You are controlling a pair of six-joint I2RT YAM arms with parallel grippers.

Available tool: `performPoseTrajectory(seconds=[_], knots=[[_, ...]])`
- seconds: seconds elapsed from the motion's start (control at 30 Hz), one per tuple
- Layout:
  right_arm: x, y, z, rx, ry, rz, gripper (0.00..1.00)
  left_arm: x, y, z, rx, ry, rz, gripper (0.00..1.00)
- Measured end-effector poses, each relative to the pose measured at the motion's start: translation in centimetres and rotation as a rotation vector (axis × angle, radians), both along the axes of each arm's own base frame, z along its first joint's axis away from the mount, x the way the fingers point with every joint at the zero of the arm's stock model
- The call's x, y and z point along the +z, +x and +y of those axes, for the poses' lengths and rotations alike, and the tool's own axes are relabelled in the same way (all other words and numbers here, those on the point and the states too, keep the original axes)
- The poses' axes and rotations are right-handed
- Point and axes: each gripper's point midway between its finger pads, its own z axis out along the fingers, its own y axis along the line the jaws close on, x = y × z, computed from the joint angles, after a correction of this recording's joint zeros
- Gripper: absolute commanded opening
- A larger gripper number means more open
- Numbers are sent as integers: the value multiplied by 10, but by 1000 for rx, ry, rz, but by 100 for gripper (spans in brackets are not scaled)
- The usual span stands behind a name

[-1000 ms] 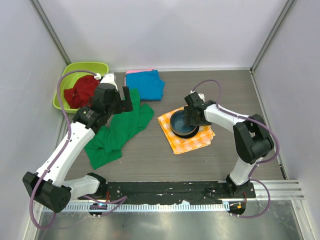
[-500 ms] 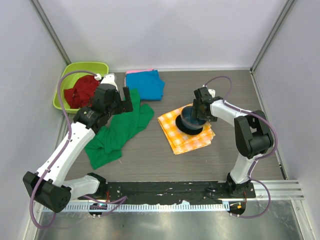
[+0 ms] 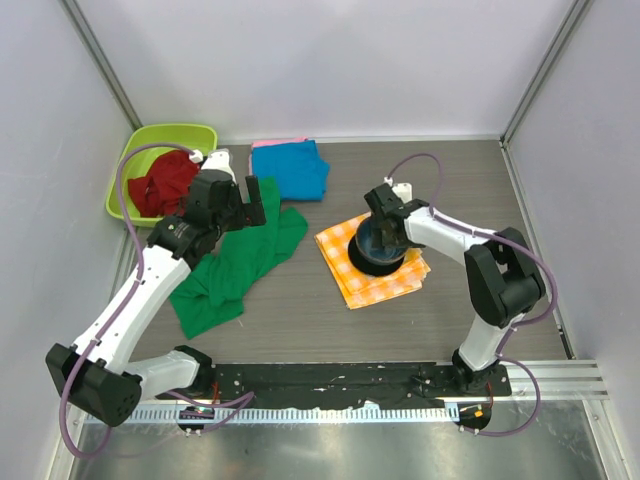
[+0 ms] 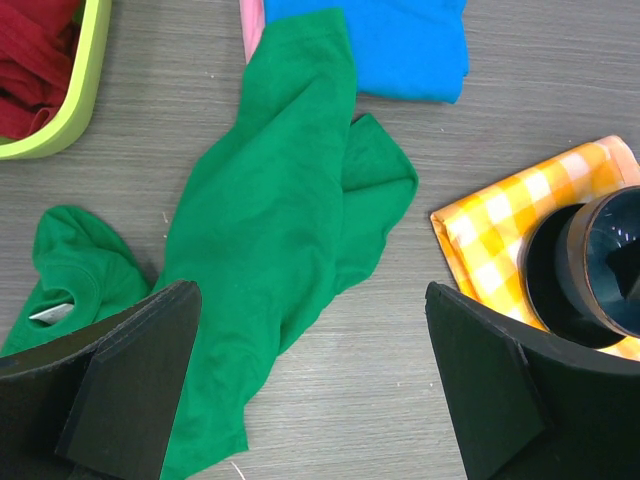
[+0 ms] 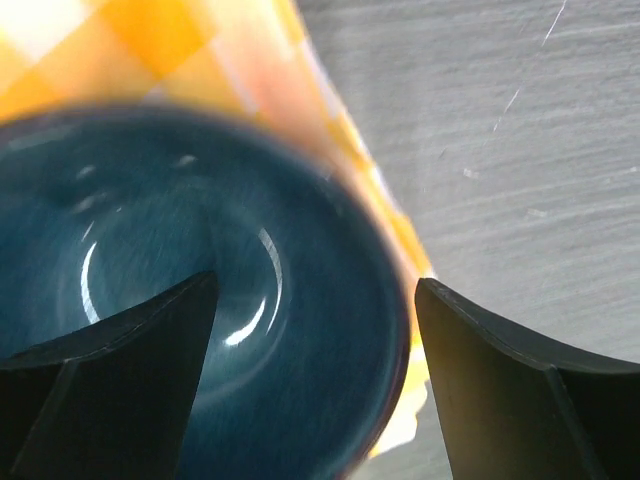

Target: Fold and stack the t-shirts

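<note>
Both hands read open to me: left hand above the green t-shirt mid-left; right hand straddling the rim of the blue bowl.

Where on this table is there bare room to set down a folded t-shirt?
Bare tabletop between the green t-shirt and the orange checked cloth, widening toward the near edge; also the far right corner, right of the blue t-shirt. Crowded far left: lime bin, both shirts, left gripper.
</note>
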Motion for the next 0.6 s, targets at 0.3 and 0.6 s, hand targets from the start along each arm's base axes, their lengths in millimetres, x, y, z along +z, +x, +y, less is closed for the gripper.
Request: performPoseTrajectory(seconds=[0.3, 0.6], knots=[[77, -23, 34, 116, -89, -105, 93, 2, -1, 0, 0, -5, -11, 100], [122, -55, 112, 329, 27, -170, 95, 2, -2, 2, 3, -4, -14, 100]])
